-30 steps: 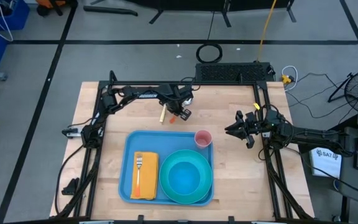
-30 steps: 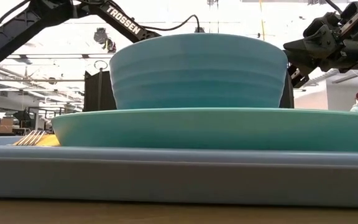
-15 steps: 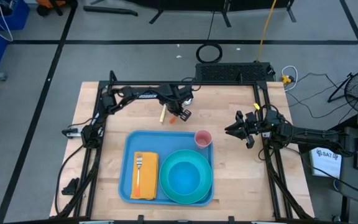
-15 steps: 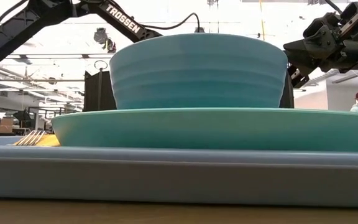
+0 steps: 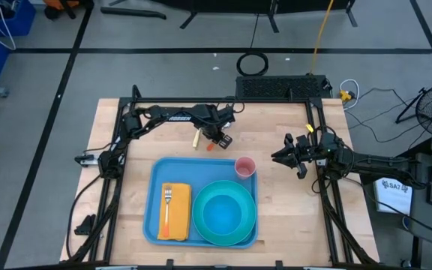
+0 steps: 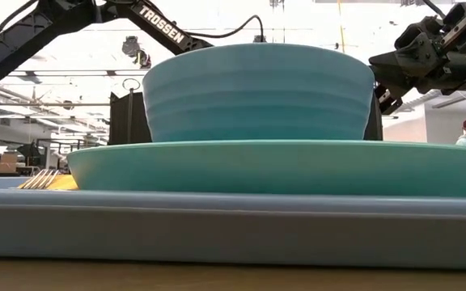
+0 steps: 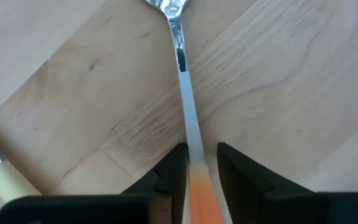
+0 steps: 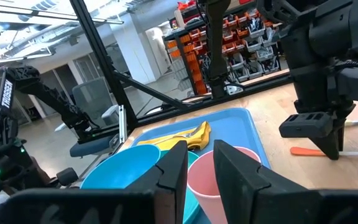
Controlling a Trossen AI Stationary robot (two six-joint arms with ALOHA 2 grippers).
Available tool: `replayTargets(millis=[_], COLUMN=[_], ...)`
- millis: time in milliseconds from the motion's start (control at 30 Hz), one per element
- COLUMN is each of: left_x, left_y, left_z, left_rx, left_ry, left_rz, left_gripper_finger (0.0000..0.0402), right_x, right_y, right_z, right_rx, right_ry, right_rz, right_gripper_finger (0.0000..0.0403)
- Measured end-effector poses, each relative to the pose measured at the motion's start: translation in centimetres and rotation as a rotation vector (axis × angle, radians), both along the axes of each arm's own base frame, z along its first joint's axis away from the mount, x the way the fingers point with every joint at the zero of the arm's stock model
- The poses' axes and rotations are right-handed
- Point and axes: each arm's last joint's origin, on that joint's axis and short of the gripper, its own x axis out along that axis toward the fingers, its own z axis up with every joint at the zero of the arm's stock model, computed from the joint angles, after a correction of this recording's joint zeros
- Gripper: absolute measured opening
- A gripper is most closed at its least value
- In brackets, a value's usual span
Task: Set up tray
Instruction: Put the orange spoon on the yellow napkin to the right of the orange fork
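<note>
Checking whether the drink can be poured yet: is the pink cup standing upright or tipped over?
Upright. The high view shows the cup's round open mouth facing up, on the tray's corner.

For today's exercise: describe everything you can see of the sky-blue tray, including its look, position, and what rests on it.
The tray is a large, flat, sky-blue rectangle that looks like plastic, with rounded corners and a low raised rim. It lies flat on the wooden table, toward its front edge. On it sit a yellow napkin with a fork on top, a teal plate holding a bowl, and a pink cup in one back corner. Neither gripper touches it.
</note>
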Motion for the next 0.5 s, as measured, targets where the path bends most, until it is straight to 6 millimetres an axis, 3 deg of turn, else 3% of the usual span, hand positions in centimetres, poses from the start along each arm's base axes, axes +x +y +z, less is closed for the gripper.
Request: replayTargets(millis=[100,267,500], left_x=[0.2,0.2,0.2], left_y=[-0.2,-0.3,-0.3], left_z=[-1.3,-2.6,-2.2], left_rx=[-0.002,-0.025,-0.004], left_ry=[0.032,0.069,0.071], left_rz=[0.002,0.009,0.016], left_gripper_finger=[0.0086,0.0018,0.0015], right_x=[0.0,0.0,0.0], right_y=[0.0,0.0,0.0], right_z=[0.0,0.0,0.0], right_rx=[0.0,0.0,0.0], right_ry=[-0.001,-0.001,-0.003], right_rz=[0.0,0.0,0.0], right_gripper_finger=[0.0068,0.0068,0.0068])
